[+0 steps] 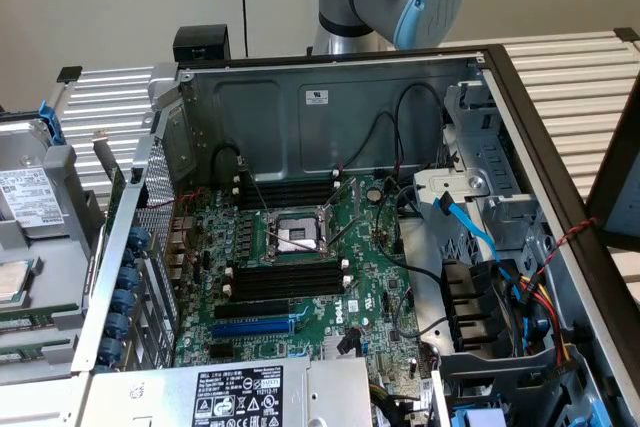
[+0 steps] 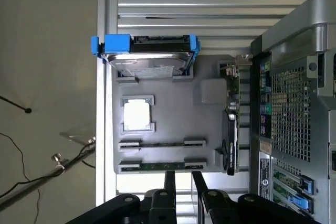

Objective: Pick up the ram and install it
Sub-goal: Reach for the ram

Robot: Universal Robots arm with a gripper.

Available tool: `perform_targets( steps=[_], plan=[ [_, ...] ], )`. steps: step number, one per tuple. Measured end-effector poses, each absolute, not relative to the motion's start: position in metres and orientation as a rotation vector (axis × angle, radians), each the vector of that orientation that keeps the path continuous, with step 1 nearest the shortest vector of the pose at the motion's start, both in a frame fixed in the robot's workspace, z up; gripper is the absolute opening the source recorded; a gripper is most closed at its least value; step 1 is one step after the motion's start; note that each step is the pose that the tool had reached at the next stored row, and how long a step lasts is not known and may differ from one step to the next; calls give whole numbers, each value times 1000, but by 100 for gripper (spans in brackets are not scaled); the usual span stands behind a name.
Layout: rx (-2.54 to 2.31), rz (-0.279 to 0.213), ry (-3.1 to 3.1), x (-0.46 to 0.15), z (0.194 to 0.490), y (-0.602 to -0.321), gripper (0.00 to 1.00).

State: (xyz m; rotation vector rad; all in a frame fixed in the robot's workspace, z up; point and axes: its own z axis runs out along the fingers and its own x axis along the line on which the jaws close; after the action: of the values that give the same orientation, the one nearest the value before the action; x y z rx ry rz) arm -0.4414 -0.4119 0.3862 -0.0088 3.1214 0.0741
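The gripper [image 2: 182, 176] is seen with its two fingers parted and nothing held between them. It is hung at the edge of the grey tray [image 2: 173, 124], nearest to the ram [image 2: 160, 166]. The ram is stood on its long edge in its cradle along that edge, the one farthest from the hard drive [image 2: 147, 61] in its blue bracket. A second stick [image 2: 161, 144] is set parallel, just beside it. The open computer case [image 1: 330, 117] is stood next to the tray, with black memory slots [image 1: 285, 282] on its motherboard [image 1: 370, 247].
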Motion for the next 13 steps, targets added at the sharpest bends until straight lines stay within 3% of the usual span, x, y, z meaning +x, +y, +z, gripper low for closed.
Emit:
perform_targets(
  steps=[13],
  plan=[
    [-376,77,3104,-441,386,-412,27]
  ],
)
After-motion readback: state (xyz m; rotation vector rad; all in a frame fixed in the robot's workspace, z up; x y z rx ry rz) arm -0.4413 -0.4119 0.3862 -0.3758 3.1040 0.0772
